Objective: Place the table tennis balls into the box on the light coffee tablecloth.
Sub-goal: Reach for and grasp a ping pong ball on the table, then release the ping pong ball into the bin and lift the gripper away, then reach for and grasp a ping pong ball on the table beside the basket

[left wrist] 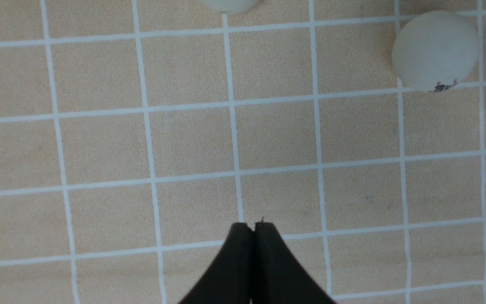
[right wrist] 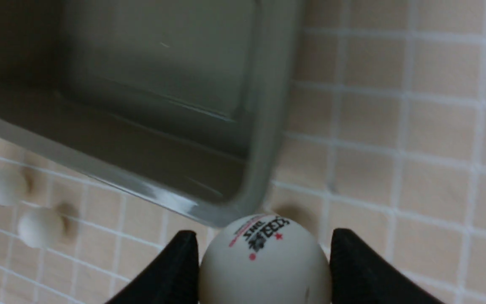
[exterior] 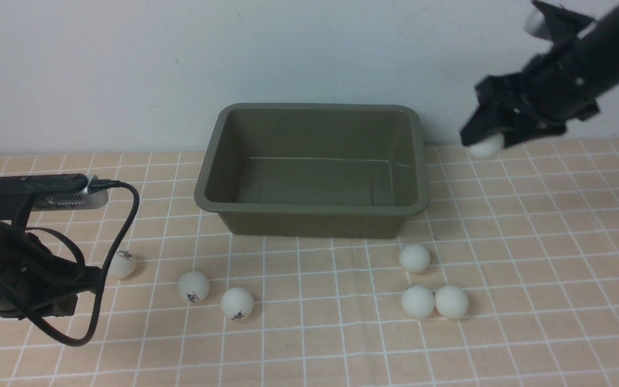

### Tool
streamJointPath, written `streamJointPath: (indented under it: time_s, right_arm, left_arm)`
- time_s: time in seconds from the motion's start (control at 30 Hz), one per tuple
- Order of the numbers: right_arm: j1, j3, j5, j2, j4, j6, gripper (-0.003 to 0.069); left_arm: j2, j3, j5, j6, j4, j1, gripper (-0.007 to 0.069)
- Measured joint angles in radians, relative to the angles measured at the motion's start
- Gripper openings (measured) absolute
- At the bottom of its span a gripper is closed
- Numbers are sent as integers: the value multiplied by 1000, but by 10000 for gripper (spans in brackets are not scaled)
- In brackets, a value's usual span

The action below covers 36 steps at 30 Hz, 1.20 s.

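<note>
The olive-green box [exterior: 315, 115] stands on the light coffee tablecloth [exterior: 530, 258], with nothing showing inside. My right gripper [exterior: 486, 141] is shut on a white table tennis ball [exterior: 486, 146], held in the air to the right of the box. In the right wrist view the ball [right wrist: 264, 264], with black and red print, sits between the fingers [right wrist: 355, 270] above the cloth beside the box corner [right wrist: 264, 126]. Several balls lie in front of the box: at left [exterior: 122, 264], [exterior: 193, 286], [exterior: 237, 303], and at right [exterior: 415, 258], [exterior: 418, 301], [exterior: 452, 301]. My left gripper [left wrist: 252, 226] is shut and empty over bare cloth, near a ball [left wrist: 436, 50].
A pale wall [exterior: 127, 64] rises right behind the box. My left arm [exterior: 14, 258] with its looping black cable hangs over the cloth at the front left, next to the leftmost ball.
</note>
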Motion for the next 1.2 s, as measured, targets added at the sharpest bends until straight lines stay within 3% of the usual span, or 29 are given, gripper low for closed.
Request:
streamJointPath:
  time_s: [0.17,0.27,0.43,0.7,0.97,1.2]
  right_arm:
    - [133,-221,15,167,-55,26,361]
    - [192,-367,41,304,-149,74,361]
    - [212,-441,45,421,-214,143,361]
    - [212,-446,52,469,-206,128,361]
    - [212,-447,52,469,-148,87,470]
    - [209,-447,52,453,-140,85,490]
  left_arm:
    - [0,0,0,0,0,0,-68]
    - [0,0,0,0,0,0,-68]
    - [0,0,0,0,0,0,-68]
    - [0,0,-14,27,0,0,-62]
    - [2,0,-89,110,-52,0,46]
    - [9,0,-205,202,-75,0,279]
